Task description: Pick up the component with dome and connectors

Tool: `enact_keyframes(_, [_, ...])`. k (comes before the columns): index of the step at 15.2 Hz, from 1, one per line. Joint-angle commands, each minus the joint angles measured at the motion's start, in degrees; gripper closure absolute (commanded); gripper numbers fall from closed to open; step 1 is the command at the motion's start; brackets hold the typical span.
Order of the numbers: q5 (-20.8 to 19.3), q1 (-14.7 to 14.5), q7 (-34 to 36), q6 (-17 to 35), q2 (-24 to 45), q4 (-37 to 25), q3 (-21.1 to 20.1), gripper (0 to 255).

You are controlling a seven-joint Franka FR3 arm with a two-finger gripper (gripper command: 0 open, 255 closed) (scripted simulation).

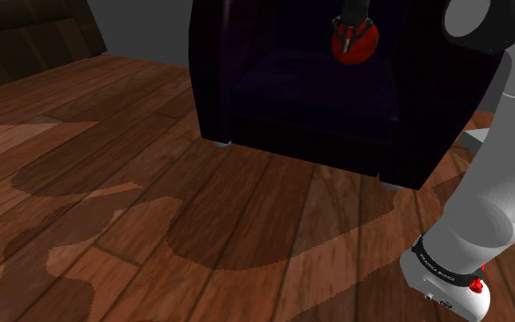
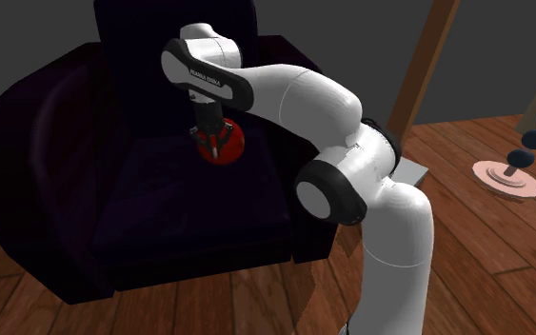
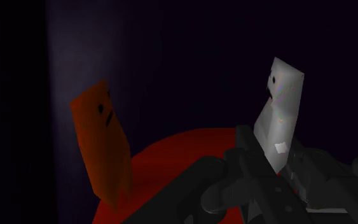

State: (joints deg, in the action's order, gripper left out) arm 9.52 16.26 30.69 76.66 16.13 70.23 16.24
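Item: red domed component (image 2: 232, 147), at the rear of the dark armchair's (image 2: 151, 190) seat. Probably rigid and light, with a smooth, slippery curve. The flat tabs, orange (image 3: 101, 140) and pale (image 3: 279, 105), likely give a surer hold. Pincer (image 2: 216, 136) is at the dome; I cannot tell whether it grips.

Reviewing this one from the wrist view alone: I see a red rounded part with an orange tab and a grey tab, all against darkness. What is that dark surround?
Observer: A dark armchair. The red domed component is over its seat, close to the backrest.
Operator: How does the gripper meet it?
Observer: In the shoulder view the gripper points down at the dome's top from above.
Operator: Anything else around the chair?
Observer: A pale pink disc stand sits on the wooden floor, off to the chair's side at the second exterior view's right.
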Motion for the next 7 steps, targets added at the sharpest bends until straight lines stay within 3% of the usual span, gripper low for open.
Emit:
enact_keyframes(1, [0.2,0.3,0.0,-2.0,0.6,-2.7,0.1,255])
enact_keyframes(5, [1.0,1.1,0.2,-6.3,2.8,-9.1,0.1,255])
enact_keyframes(7, [1.0,1.2,0.2,-6.5,2.8,-9.3,0.1,255])
